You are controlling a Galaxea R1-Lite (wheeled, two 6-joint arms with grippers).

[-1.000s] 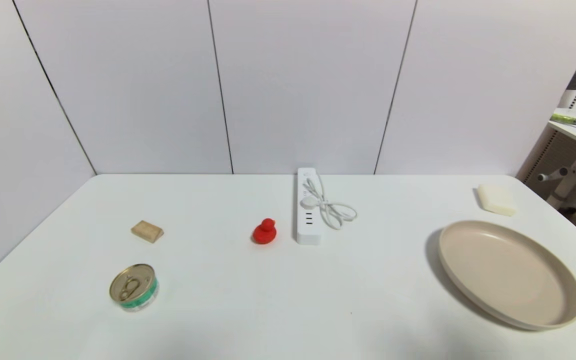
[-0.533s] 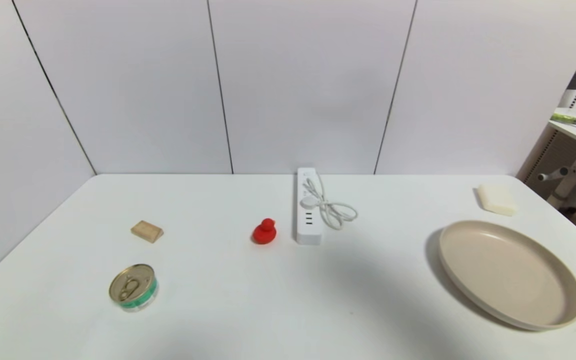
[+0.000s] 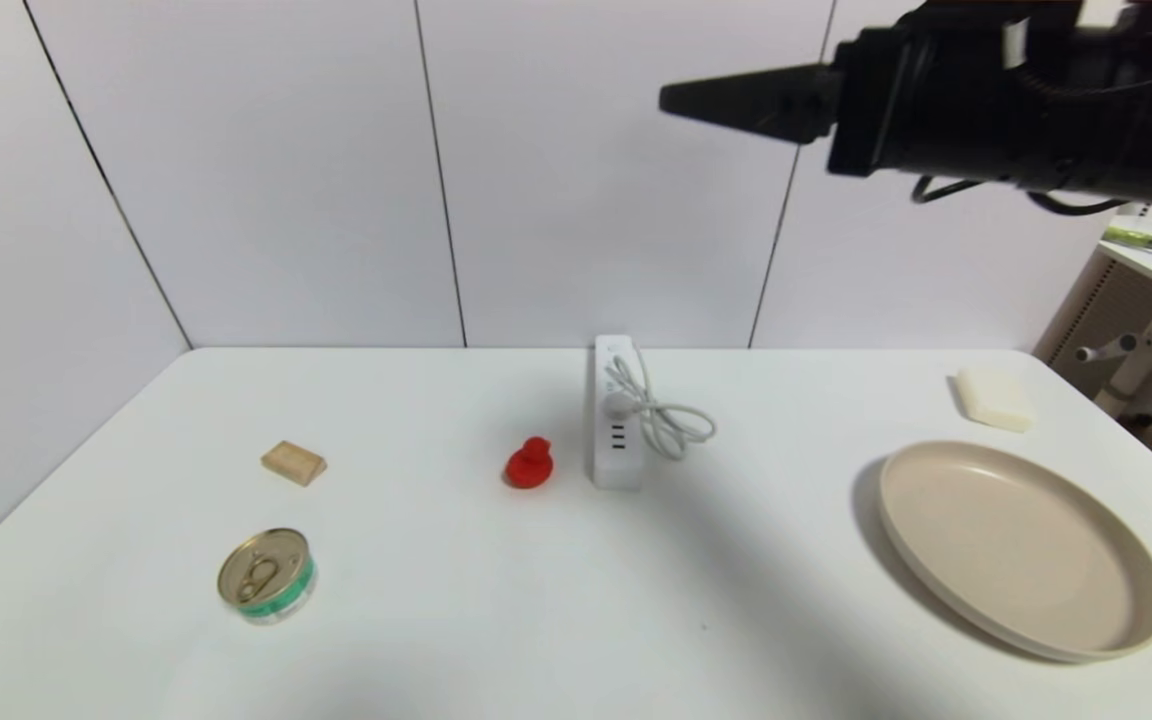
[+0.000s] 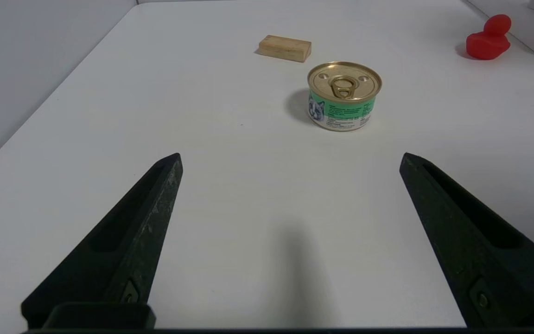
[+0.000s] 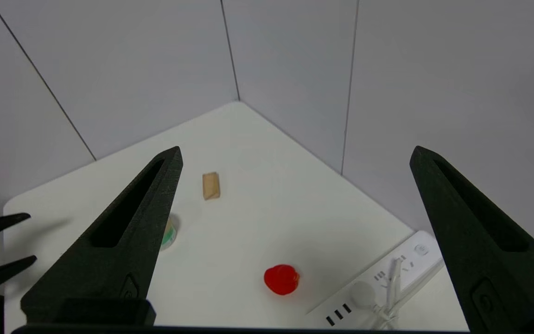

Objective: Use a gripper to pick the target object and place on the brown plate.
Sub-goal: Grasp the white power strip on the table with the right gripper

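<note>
**A:** Where is the working arm at this moment?

**B:** The right gripper (image 3: 671, 98), a black two-fingered robot hand on a thick black arm with loose cables, hangs high in the air above the right half of the table, its tips pointing toward the robot's left. The right wrist view shows its fingers spread wide with nothing between them.

**A:** And the target?

**B:** The long white rectangular power strip (image 3: 616, 425), with its coiled white cord beside it, lies flat on the white table (image 3: 536, 600) near the back wall, well below the gripper and untouched. A small red toy duck (image 3: 529, 464) sits just beside it on the robot's left.

**A:** The destination?

**B:** The large round beige-tan plate (image 3: 1126, 620) rests at the right front, well apart from the strip and holding nothing. A cream soap-like block (image 3: 994, 399) lies behind it.

**A:** The other arm?

**B:** The left gripper (image 4: 290, 160) is parked low over the near left of the table, fingers spread, facing a green-labelled tin can (image 4: 344, 95) and a small wooden block (image 4: 284, 48).

**A:** So how far along?

**B:** Barely begun, I judge: descent, grasp, carry and release are all left.
</note>
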